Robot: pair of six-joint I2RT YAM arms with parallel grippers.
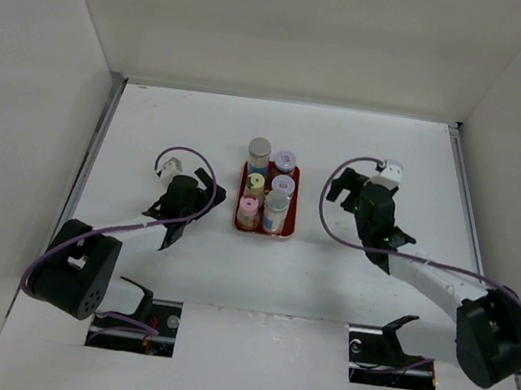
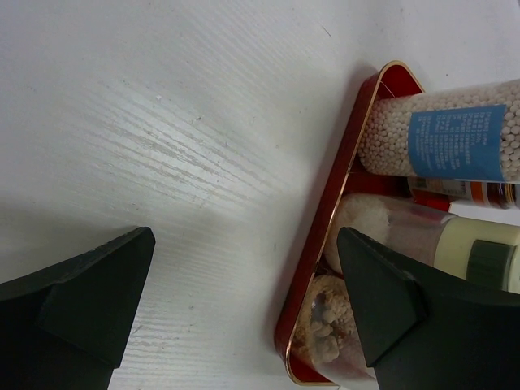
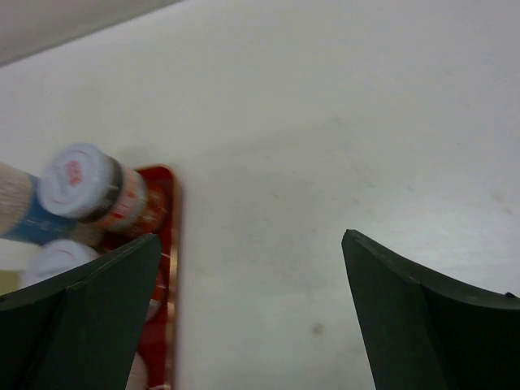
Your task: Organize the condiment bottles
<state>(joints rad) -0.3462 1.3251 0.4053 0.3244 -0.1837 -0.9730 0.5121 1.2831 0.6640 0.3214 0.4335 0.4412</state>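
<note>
Six condiment bottles stand in two rows on the red tray [image 1: 292, 199] at the table's middle: grey cap [image 1: 260, 148], lavender cap [image 1: 286, 161], pale yellow cap [image 1: 256, 183], pink cap [image 1: 250, 205] and two more on the right. My left gripper [image 1: 190, 212] is open and empty just left of the tray; its wrist view [image 2: 244, 244] shows the tray's gold rim [image 2: 325, 236] and a blue-labelled bottle [image 2: 455, 138] beside its right finger. My right gripper [image 1: 370, 220] is open and empty right of the tray; its wrist view [image 3: 250, 240] shows a lavender-capped bottle [image 3: 81, 183] at left.
White walls enclose the table on the left, back and right. Two cut-outs with the arm bases [image 1: 136, 318] [image 1: 391, 357] lie at the near edge. Purple cables loop over both arms. Bare white tabletop [image 3: 325, 146] lies under each gripper.
</note>
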